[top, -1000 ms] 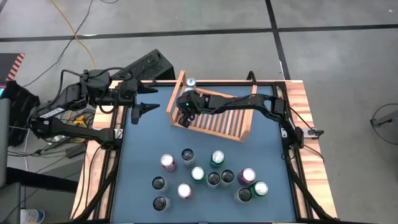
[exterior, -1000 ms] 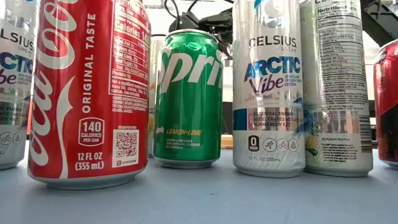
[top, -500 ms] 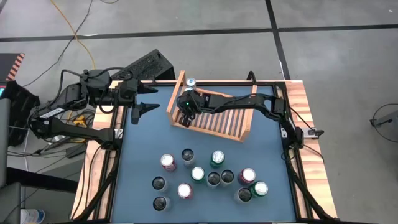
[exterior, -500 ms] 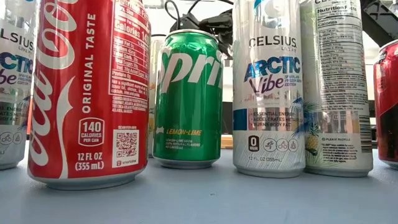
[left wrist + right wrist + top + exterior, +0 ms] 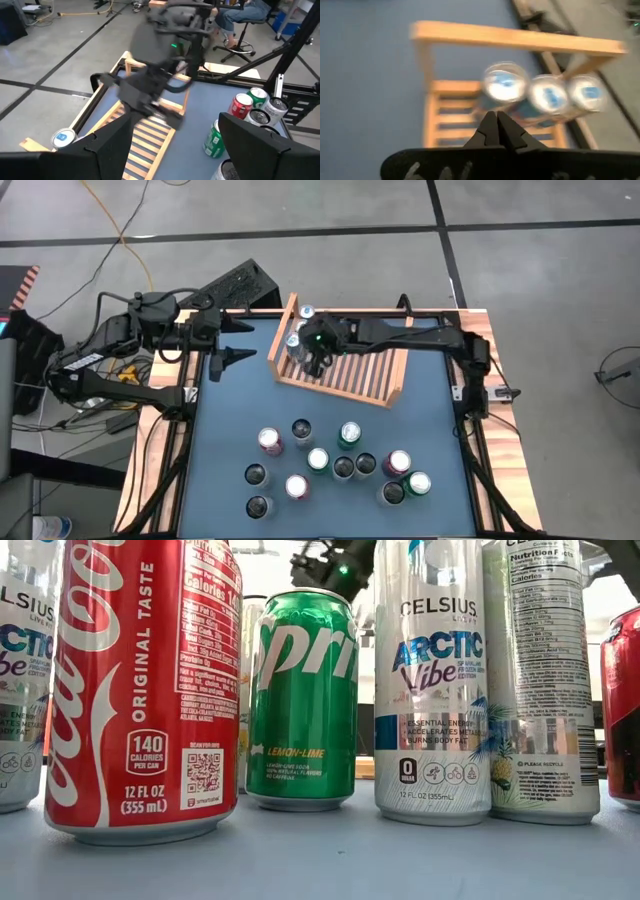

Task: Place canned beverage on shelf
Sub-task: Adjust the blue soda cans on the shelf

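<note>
High view, shelf point(image 5: 345, 370): light-brown slatted rack at the far middle of the table point(image 5: 230, 420), set askew, with raised side boards that would keep rows from sliding off.
High view, shelf contents: cans point(image 5: 302, 320) at its far left corner, packed against the side board; most of the slats are bare.
High view, right gripper point(image 5: 316, 356): hangs over the shelf's left end beside the placed cans; fingers pressed together, carrying nothing.
High view, left gripper point(image 5: 222, 345): parked at the table's far left, well apart from the shelf, fingers parted and empty; judged idle.
High view, unplaced stock point(image 5: 330, 465): a cluster of upright cans on the near half of the table, within either arm's reach.
Low view, near cans: red cola can point(image 5: 145, 690), green lemon-lime can point(image 5: 302, 700) and tall white energy cans point(image 5: 430, 680) stand upright on the tabletop; the shelf is hidden behind them.
Left wrist view: the right arm point(image 5: 155, 75) is over the slats, one blue-topped can point(image 5: 64, 137) at the rack's corner.
Right wrist view: three blue-topped cans point(image 5: 545, 95) stand in a touching row along the side board, beyond the closed fingertips point(image 5: 496, 131).
Task status, judged: a row is begun; many cans remain.
</note>
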